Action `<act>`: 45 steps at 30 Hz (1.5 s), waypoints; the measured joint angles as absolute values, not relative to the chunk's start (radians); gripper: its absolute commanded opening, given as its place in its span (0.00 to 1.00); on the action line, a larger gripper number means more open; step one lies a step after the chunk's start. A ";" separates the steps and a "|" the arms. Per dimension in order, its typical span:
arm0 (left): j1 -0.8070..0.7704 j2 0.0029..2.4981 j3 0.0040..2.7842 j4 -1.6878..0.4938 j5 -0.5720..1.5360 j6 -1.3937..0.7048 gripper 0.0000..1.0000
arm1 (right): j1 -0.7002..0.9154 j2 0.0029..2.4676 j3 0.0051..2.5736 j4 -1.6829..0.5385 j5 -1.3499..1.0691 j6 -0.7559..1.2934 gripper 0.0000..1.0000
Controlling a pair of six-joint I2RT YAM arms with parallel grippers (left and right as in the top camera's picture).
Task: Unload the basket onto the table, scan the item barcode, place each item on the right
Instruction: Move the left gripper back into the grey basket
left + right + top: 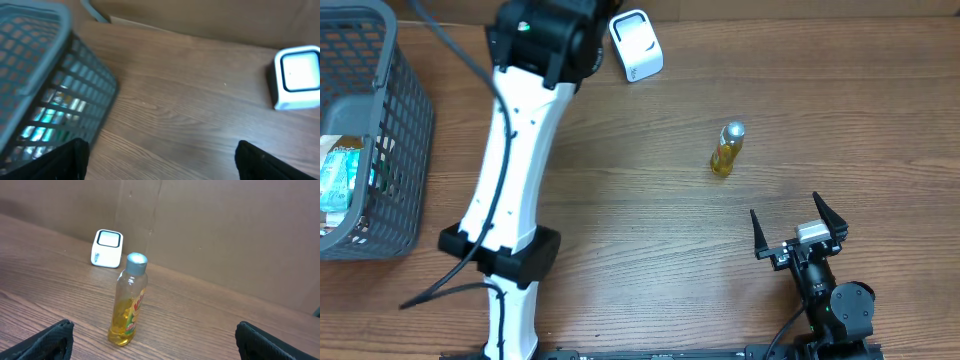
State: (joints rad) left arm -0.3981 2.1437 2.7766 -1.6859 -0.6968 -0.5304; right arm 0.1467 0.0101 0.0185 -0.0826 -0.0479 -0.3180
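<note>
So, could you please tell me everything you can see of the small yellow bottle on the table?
The bottle is small, clear plastic by its look, holding yellow liquid, with a silver-grey cap and a colourful label with red and green print. It stands upright on the wooden table, cap on, touched by nothing else.

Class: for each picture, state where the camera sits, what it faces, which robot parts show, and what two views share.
Overhead: above the table, looking down; left arm and open right gripper show.
Left wrist: high over the table, facing basket and scanner; open left gripper at the bottom corners.
Right wrist: low, facing the bottle; right gripper at the bottom corners.
Shared: both wrist views show the scanner.
</note>
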 measured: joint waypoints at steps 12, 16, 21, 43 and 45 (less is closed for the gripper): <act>-0.072 1.972 2.777 -1.684 -0.614 -0.490 1.00 | 0.147 0.010 0.019 -0.084 -0.048 -0.318 1.00; 0.094 1.973 2.777 -1.680 -0.511 -0.490 1.00 | 0.146 0.010 0.019 -0.083 -0.048 -0.318 1.00; 0.288 1.973 2.777 -1.679 -0.370 -0.489 1.00 | 0.147 0.010 0.019 -0.083 -0.048 -0.318 1.00; 0.707 2.057 2.738 -1.687 0.004 -0.376 0.99 | 0.147 0.010 0.019 -0.083 -0.048 -0.318 1.00; 0.707 2.073 2.709 -1.687 0.010 -0.362 1.00 | 0.147 0.010 0.019 -0.083 -0.048 -0.318 1.00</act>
State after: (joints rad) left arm 0.7074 2.0731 2.7094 -1.6871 0.0097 -0.3622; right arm 0.1467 0.0101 0.0185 -0.0834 -0.0483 -0.3176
